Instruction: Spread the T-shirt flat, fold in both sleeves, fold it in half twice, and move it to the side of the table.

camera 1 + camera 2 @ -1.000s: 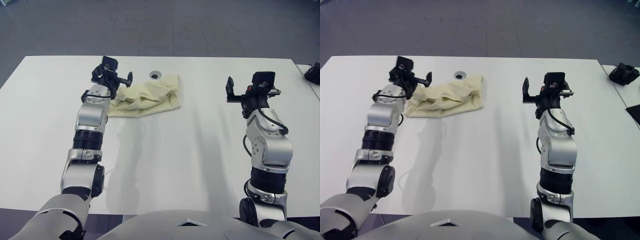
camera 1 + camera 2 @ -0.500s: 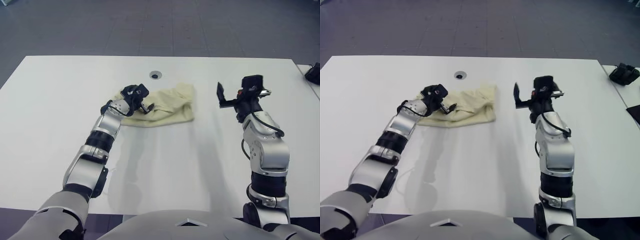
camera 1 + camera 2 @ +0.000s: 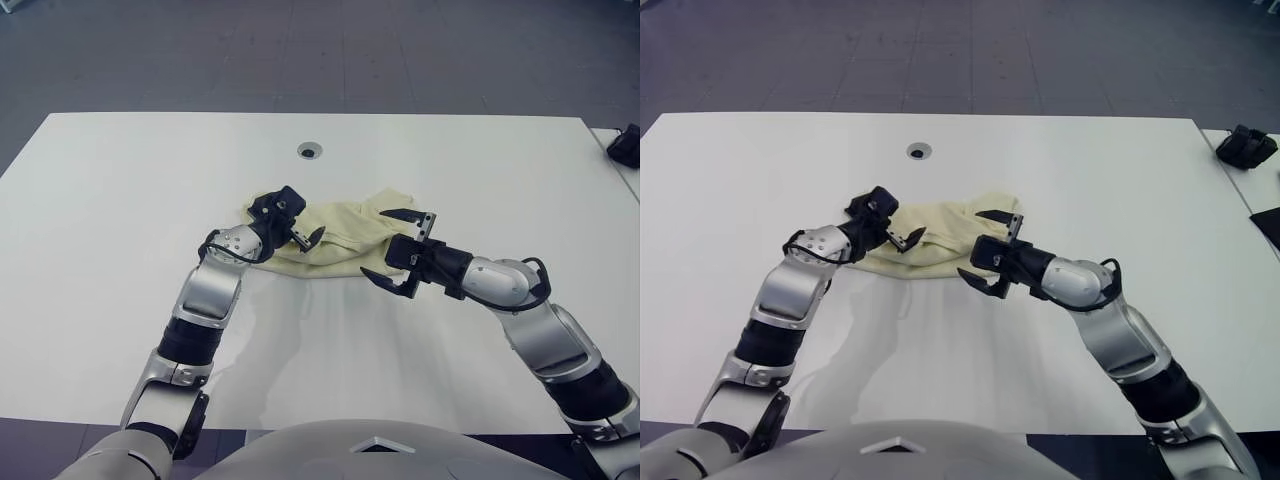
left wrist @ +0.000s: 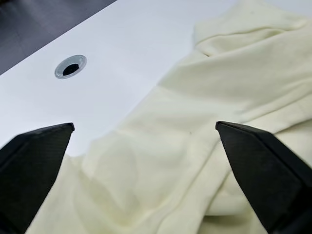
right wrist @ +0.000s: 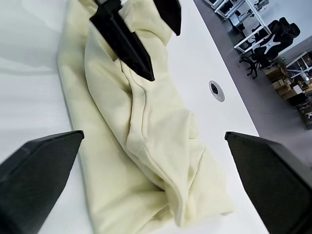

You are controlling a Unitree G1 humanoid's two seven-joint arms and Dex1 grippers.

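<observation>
Here, soft cream T-shirt [image 3: 345, 250] bunched in rumpled folds, smooth white table [image 3: 120, 180]

Text: none can be read.
T-shirt [image 3: 345, 232]: plain cloth, no lettering (pale yellow all over).
Table [image 3: 120, 200]: plain white top, no marks or numbers.
</observation>
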